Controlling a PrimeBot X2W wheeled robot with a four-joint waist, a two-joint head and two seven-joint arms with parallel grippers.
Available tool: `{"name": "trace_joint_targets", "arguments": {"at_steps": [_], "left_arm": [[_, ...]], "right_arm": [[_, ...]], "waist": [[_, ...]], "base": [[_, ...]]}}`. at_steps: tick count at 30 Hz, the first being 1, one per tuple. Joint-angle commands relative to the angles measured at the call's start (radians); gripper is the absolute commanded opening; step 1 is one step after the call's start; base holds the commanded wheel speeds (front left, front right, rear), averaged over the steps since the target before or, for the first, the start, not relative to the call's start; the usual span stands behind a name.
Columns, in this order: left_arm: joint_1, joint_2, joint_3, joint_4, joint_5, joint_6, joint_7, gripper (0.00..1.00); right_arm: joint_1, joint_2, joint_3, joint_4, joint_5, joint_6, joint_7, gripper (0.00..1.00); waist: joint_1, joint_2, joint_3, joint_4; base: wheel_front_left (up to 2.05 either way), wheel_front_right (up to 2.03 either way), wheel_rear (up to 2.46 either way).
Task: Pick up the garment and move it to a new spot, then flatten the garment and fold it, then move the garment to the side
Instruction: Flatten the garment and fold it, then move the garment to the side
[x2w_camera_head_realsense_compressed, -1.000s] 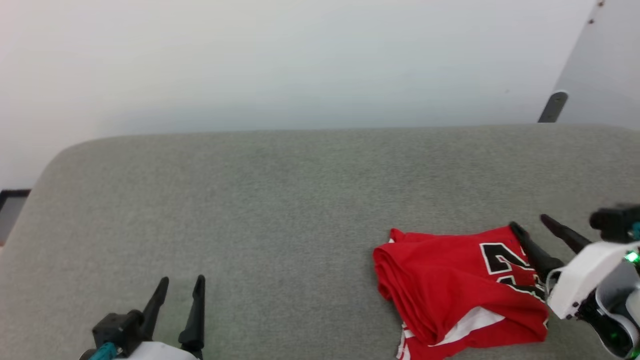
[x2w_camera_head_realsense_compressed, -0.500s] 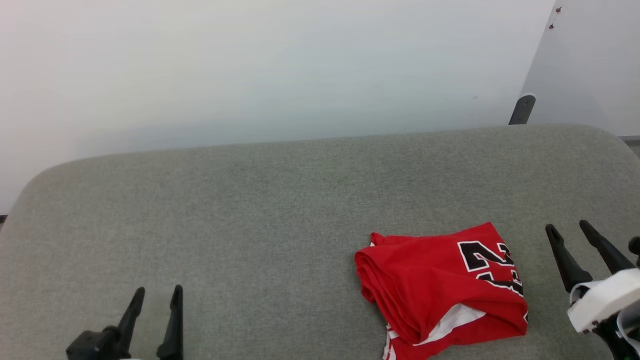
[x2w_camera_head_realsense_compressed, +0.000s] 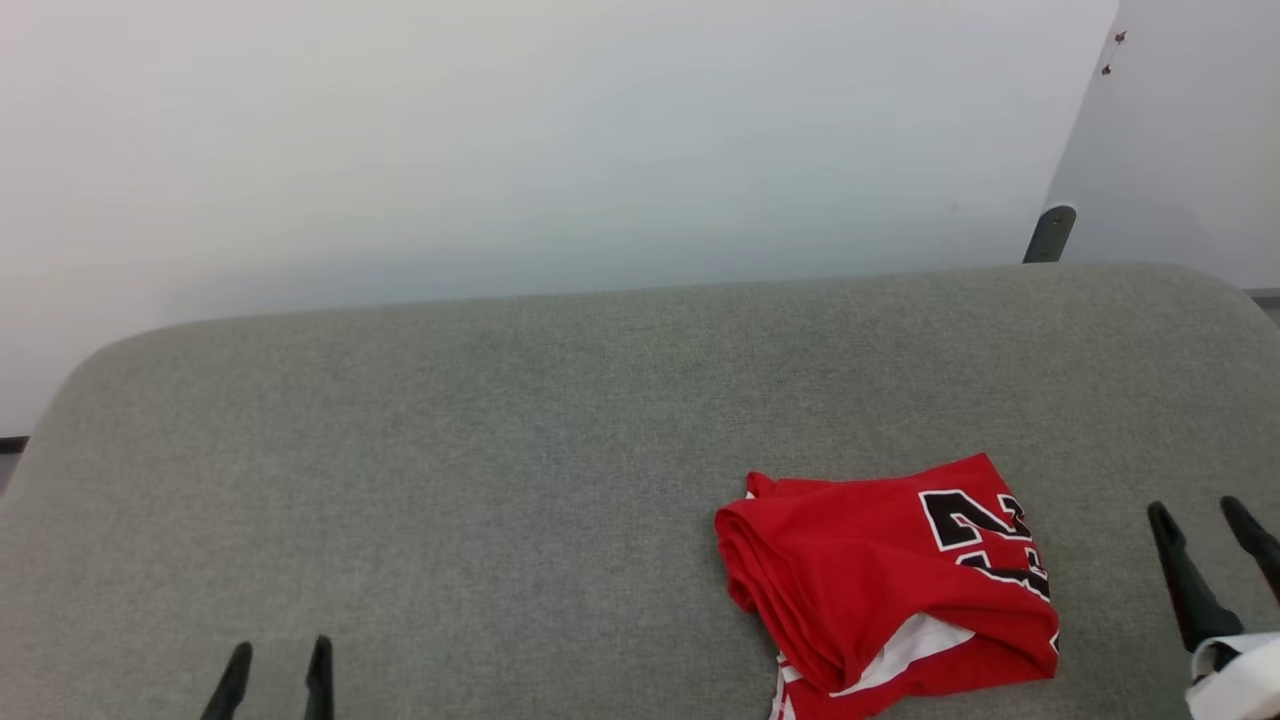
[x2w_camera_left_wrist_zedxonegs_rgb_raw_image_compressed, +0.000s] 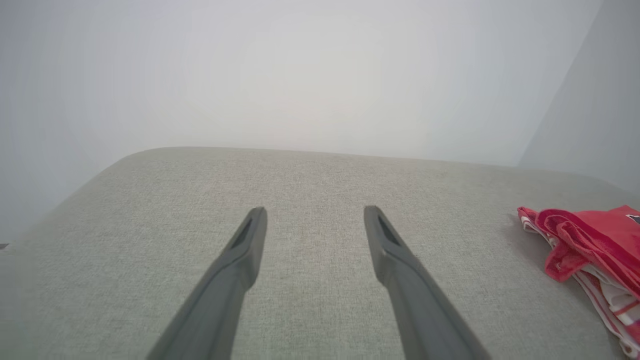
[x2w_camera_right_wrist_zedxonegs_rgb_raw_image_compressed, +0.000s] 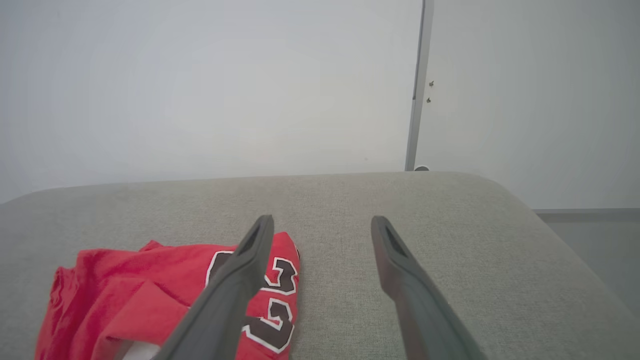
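Note:
The garment (x2w_camera_head_realsense_compressed: 880, 580), a red jersey with black white-outlined numerals and a white sleeve peeking out, lies folded in a loose bundle on the grey cushion (x2w_camera_head_realsense_compressed: 500, 450) at the right front. It also lies at the right edge of the left wrist view as the garment (x2w_camera_left_wrist_zedxonegs_rgb_raw_image_compressed: 595, 245) and low left in the right wrist view as the garment (x2w_camera_right_wrist_zedxonegs_rgb_raw_image_compressed: 150, 295). My right gripper (x2w_camera_head_realsense_compressed: 1200, 515) stands open just right of it, holding nothing, with its left finger over the numerals in its own view (x2w_camera_right_wrist_zedxonegs_rgb_raw_image_compressed: 322, 222). My left gripper (x2w_camera_head_realsense_compressed: 278, 650) is open and empty at the lower left (x2w_camera_left_wrist_zedxonegs_rgb_raw_image_compressed: 315, 212).
The cushion's rounded far edge meets a pale wall (x2w_camera_head_realsense_compressed: 500, 150). A grey panel (x2w_camera_head_realsense_compressed: 1190, 150) with a dark foot (x2w_camera_head_realsense_compressed: 1048, 232) stands at the back right. The cushion's right edge drops to a grey floor (x2w_camera_right_wrist_zedxonegs_rgb_raw_image_compressed: 600, 235).
My right gripper has drawn back off the garment to the right and down, letting it lie. My left gripper has sunk toward the bottom edge. The camera has also shifted.

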Motion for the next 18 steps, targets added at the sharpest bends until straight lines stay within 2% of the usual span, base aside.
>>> {"name": "trace_joint_targets", "arguments": {"at_steps": [1,8,18], "left_arm": [[0.016,-0.002,0.006,-0.009,0.006,-0.002,0.0,1.0],[0.052,-0.012,0.029,-0.055,0.004,-0.002,0.0,1.0],[0.052,-0.017,0.023,-0.063,0.005,-0.002,0.0,1.0]], "right_arm": [[0.02,0.006,-0.02,-0.012,-0.011,-0.001,0.006,1.0],[0.115,0.061,-0.14,-0.124,-0.099,-0.001,0.05,1.0],[0.175,0.126,-0.214,-0.238,-0.195,-0.001,0.102,1.0]], "waist": [[0.0,-0.0001,-0.004,0.003],[0.0,-0.0001,-0.017,0.012],[0.0,-0.0001,-0.022,0.01]], "base": [[0.0,0.0,0.0],[0.0,0.0,0.0],[0.0,0.0,0.0]]}}
